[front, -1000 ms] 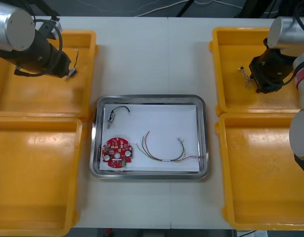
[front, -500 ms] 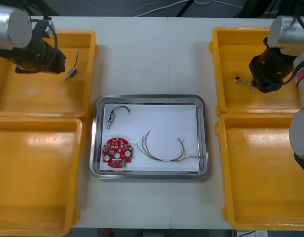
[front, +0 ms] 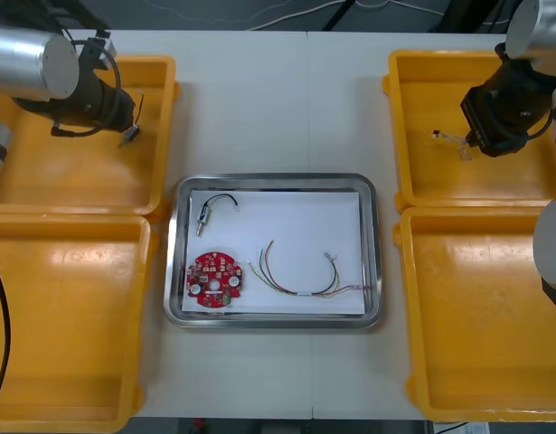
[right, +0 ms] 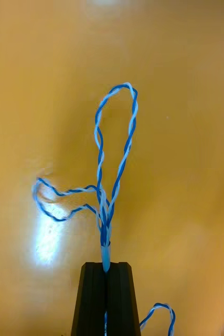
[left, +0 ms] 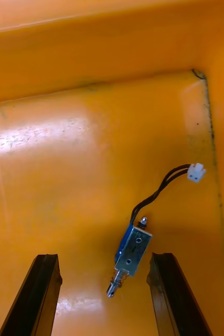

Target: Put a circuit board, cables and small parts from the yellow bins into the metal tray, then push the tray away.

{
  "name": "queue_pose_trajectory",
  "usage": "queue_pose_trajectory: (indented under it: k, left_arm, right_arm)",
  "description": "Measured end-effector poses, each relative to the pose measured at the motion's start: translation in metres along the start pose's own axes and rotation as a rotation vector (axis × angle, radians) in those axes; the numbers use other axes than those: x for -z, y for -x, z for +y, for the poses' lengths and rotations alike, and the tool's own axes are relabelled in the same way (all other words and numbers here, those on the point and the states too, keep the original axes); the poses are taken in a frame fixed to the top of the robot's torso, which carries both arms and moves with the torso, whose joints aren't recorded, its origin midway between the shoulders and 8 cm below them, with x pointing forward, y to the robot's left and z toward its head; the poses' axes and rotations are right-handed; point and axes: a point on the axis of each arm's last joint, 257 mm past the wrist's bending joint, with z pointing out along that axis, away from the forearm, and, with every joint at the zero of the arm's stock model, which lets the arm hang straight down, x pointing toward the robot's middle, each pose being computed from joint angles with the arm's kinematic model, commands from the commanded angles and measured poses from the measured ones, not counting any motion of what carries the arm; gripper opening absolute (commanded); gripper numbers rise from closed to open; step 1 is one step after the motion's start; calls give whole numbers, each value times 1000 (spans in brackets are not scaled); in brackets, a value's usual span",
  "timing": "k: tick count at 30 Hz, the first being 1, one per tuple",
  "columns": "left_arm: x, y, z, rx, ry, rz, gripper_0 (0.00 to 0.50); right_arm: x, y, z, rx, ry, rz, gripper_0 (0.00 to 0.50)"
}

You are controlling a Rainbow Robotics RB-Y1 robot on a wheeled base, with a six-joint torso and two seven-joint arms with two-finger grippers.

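Observation:
Over the far right yellow bin [front: 413,108], my right gripper [front: 470,145] is shut on a twisted blue and white cable [front: 447,137]. In the right wrist view the shut gripper [right: 106,265] pinches the cable [right: 113,157], whose loops hang over the bin floor. My left gripper [front: 126,125] hovers open over the far left bin [front: 79,172]. A small metal part [left: 134,248] with a black cable lies on the bin floor between its fingers [left: 44,283]. The metal tray [front: 276,178] holds a red circuit board [front: 214,279], a black cable with a metal part [front: 208,212] and a red and yellow cable [front: 300,278].
Two more yellow bins stand nearer me: one on the left [front: 61,325], one on the right [front: 485,316]. The tray lies between the bin pairs at the table's middle. Bare table stretches beyond the tray's far rim.
My right gripper has shut on the blue and white cable. My left gripper, still open, has drifted back over the small metal part.

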Motion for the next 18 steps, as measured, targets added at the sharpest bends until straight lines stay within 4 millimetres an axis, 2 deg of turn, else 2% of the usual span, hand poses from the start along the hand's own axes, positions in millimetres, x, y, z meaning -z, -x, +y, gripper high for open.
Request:
queue_pose_trajectory:
  k: [5, 12, 18]
  left_arm:
    - [-4, 0, -7, -31, 2, -4, 478]
    - [-6, -1, -9, -56, 9, -4, 478]
    - [-19, -2, -3, -184, 14, -26, 477]
  right_arm:
    - [23, 11, -2, 183, -16, -17, 0]
    - [40, 28, -9, 416, -69, -72, 0]
    - [56, 36, 1, 682, -42, -111, 0]
